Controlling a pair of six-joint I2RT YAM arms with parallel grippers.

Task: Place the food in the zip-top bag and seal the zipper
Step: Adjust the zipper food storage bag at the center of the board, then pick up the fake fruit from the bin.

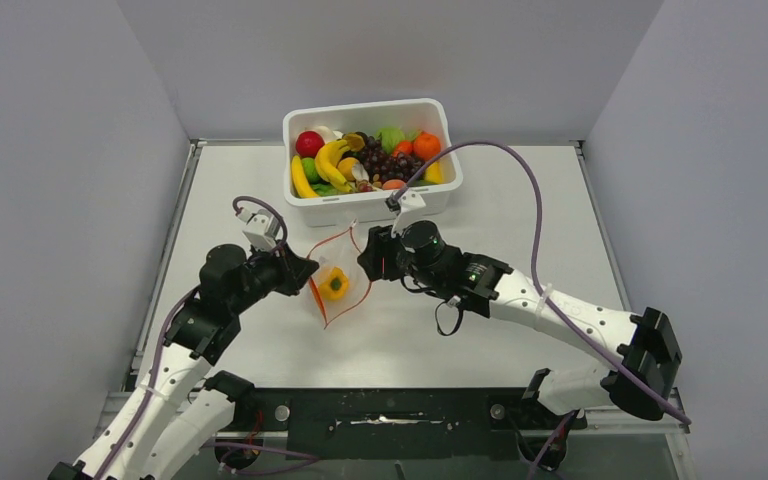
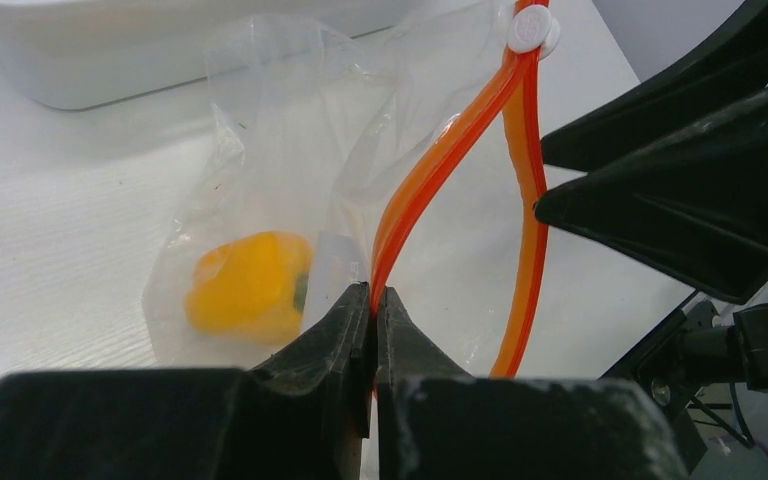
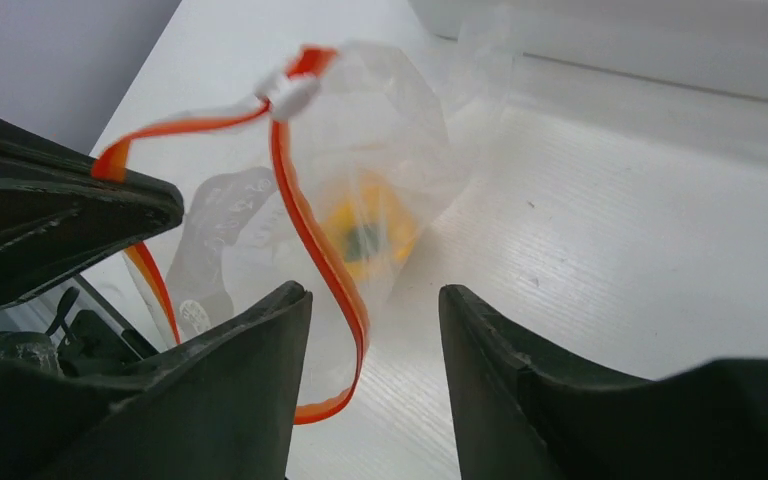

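Pinches zipper [image 2: 430, 170] w/ L gripper [image 2: 373, 290], jaws pressed tight on near strip, at mouth of zip-top bag [image 2: 280, 150], which gapes open on table [image 1: 500, 240] w/ yellow pepper [image 2: 245, 285] lying inside. Holds R gripper [image 3: 375, 295] opposite, just across bag mouth, jaws approx half apart & gripping nothing, other strip hanging loose in front of the gap. Leaves rest of food [image 1: 330, 160] (bananas, grapes etc.) piled in white tub [image 1: 330, 210] beyond, at far end of table.
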